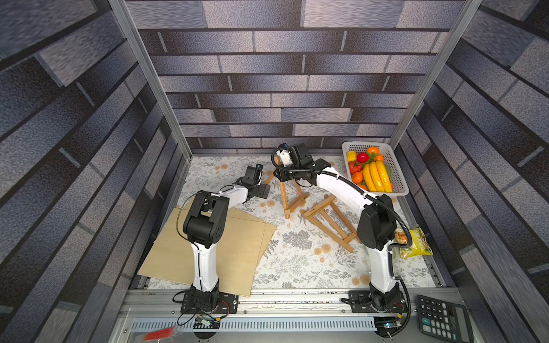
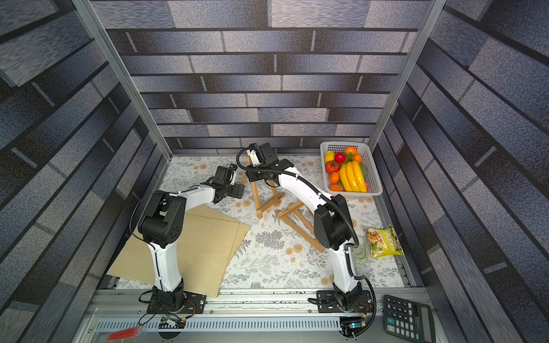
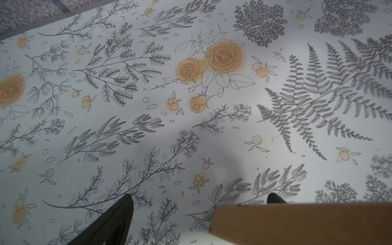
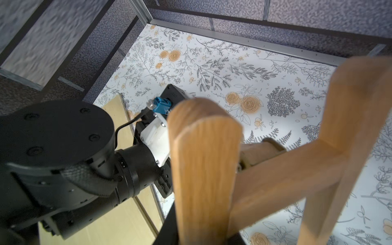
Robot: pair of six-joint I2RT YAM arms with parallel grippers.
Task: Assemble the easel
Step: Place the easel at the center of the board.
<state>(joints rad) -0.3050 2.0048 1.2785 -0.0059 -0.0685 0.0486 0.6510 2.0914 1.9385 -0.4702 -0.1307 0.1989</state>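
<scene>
The right hand is gripping the top of the easel, jaws narrow and closed on the rounded end of one wooden leg, which is filling the right wrist view close up. The easel is standing upright with legs spread on the flowered bench, just beside the basket on the side facing the left arm. Its feet are looking planted on the bench. The left hand is hovering low, farther from the basket than the easel and near its outer leg, jaws spread wide and holding nothing. In the left wrist view one of its fingers is showing clearly while a wooden bar is crossing in front of the other; cannot tell whether bar and finger are touching. A second wooden frame is lying flat on the bench in front of the basket, near the easel's feet but apart from them, one end running under the right arm. The basket is sitting in the far corner, holding bananas and other bright fruit. A snack bag is lying in front of the basket by the bench edge. Two thin boards are lying stacked and slightly fanned, well away from the basket, under the left arm. A calculator is lying off the bench, well in front of the basket.
</scene>
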